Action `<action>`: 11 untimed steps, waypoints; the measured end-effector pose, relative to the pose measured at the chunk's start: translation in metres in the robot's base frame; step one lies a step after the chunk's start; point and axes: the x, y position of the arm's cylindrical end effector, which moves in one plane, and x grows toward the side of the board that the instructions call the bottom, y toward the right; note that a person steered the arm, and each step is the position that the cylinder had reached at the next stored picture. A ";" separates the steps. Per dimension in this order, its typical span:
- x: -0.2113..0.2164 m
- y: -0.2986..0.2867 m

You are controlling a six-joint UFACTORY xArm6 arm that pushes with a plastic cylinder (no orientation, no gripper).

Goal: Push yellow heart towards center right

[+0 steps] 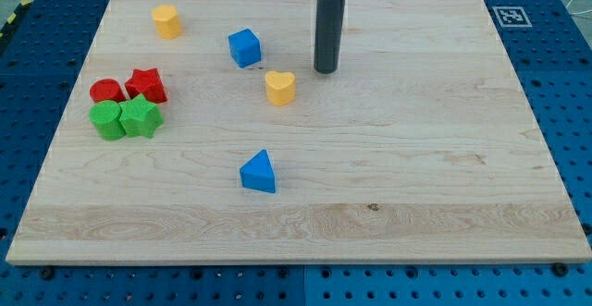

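Standing upright near the view's top centre, the dark rod comes down from the upper edge and my tip (326, 70) meets the wooden desk (444, 158). No jaws on this rig, only the plain rod, so nothing is apart, together or clamped.

The yellow heart (280, 87) lies just to the view's lower left of my tip, close but with a strip of bare wood between them; not touching. It sits a little left of the desk's middle, in the upper half.

The blue cube (244, 47) is up and to the view's left of the heart, near it but apart. A second yellow block (166, 20), shape hard to call, stands near the top left corner.

At the view's left edge four blocks bunch together: a red cylinder (106, 91) beside a red star (146, 84), and below them a green cylinder (108, 120) beside a green star (141, 116).

The blue triangle (259, 172) lies alone below the heart, well apart from it.

A black-and-white marker tag (510, 16) sits at the desk's top right corner.
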 end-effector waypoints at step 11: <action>0.050 -0.094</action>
